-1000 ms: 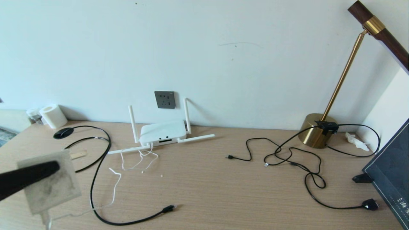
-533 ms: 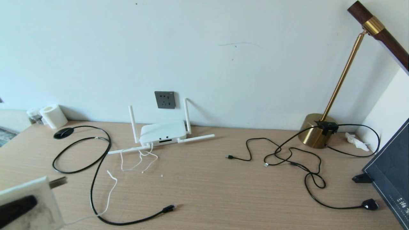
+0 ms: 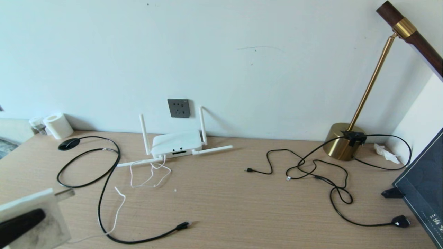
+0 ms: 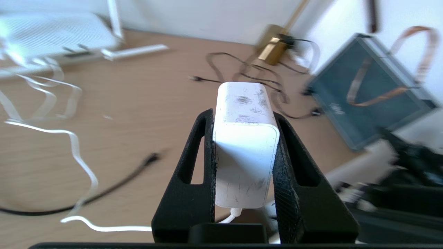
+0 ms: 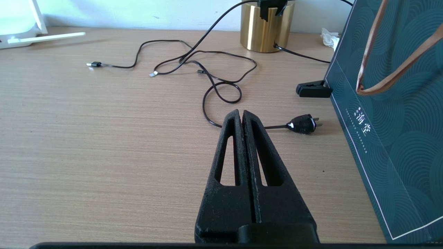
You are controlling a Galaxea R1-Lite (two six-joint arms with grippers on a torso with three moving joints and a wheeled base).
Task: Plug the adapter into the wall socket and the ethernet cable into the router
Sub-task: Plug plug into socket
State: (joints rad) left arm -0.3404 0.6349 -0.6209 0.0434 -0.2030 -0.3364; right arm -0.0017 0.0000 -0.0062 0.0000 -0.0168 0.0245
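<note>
With my left gripper [image 4: 244, 121] clamped on the scuffed white cube adapter [image 4: 245, 138] low at the desk's near-left corner, well short of the dark grey wall socket [image 3: 178, 108], its trailing thin white cord [image 3: 119, 204] could snag the black ethernet cable [image 3: 104, 193] it crosses, while my right gripper [image 5: 243, 119] rests shut.

Brass lamp base [image 3: 343, 141] at back right by wall, thin blk cables [image 3: 311, 169] tangled nearby; dark green bag [image 5: 391, 114] far right; white roll [image 3: 58, 125] back left.

Showing matte black on the left gripper [image 4: 244, 152] and right gripper [image 5: 242, 116]: tapered, wedge-shaped fingers [image 5: 230, 155] with long slot cutouts, rough-textured inner pads [image 4: 281, 173], scuffed edges.
</note>
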